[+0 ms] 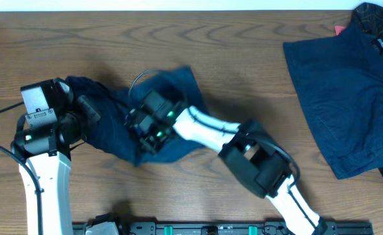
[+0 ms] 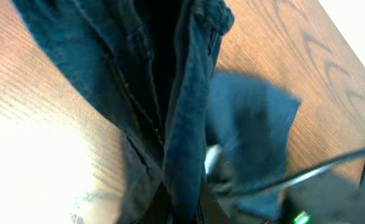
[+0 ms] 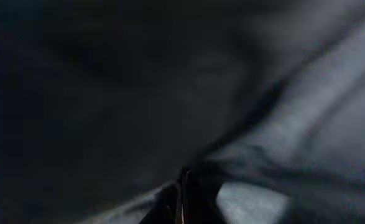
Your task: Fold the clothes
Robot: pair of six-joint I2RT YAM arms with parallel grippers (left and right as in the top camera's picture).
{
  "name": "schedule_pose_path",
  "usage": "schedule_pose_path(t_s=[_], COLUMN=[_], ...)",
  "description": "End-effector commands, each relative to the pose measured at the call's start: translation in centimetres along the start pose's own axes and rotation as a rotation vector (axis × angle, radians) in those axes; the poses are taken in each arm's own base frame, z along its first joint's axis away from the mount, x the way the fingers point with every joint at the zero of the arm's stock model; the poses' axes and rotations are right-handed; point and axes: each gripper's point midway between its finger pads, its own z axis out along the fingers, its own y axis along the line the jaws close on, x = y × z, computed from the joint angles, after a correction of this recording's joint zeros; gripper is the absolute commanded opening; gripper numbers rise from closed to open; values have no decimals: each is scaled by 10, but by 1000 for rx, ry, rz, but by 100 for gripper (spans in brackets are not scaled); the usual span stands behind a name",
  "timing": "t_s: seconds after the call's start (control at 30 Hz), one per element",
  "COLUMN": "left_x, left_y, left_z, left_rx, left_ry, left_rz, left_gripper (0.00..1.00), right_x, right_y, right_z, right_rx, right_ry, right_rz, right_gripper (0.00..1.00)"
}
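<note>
With my left hand [image 1: 92, 111] and right hand [image 1: 142, 132] each pinching the bunched garment [image 1: 181, 81], I'd draw them apart evenly to flatten it.

Wooden table [image 1: 243, 59], brown grain. Left-centre: crumpled garment [image 1: 181, 81], navy, held up at left end. Right side: flat garment [image 1: 341, 98], navy, spread out. Darker garment [image 1: 374, 19] at far right corner, overlapping it. Small pink scrap [image 1: 339, 29] just beside.
</note>
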Motion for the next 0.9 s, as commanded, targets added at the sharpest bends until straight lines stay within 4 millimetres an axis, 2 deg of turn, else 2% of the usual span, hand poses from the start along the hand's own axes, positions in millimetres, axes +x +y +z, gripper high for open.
schedule_pose_path(t_s=[0.0,0.1,0.2,0.27,0.33,0.43,0.53,0.63,0.87], left_x=[-13,-11,-10,-9,-6,-2,6,17,53], left_y=[-11,-10,-12,-13,-14,-19,-31,-46,-79], left_z=[-7,-4,-2,0,2,5,8,12,26], left_rx=[35,31,32,32,32,38,57,83,128], left_ry=[-43,-31,-20,-15,-5,13,33,57,152], left_rz=[14,12,17,19,25,45,82,130,220], left_gripper=[6,6,6,6,6,6,6,6,6], right_x=[3,-14,-30,-34,-28,-1,41,73,112], right_y=[2,-20,-52,-72,-91,-119,-143,-155,-145], right_z=[6,-26,-80,-117,-148,-176,-187,-184,-143], right_rx=[56,202,350,433,493,549,566,556,429], right_ry=[16,-46,-128,-168,-177,-124,-19,58,111], right_rz=[15,77,151,191,244,345,462,520,531], right_gripper=[1,8,15,16,16,16,13,10,10])
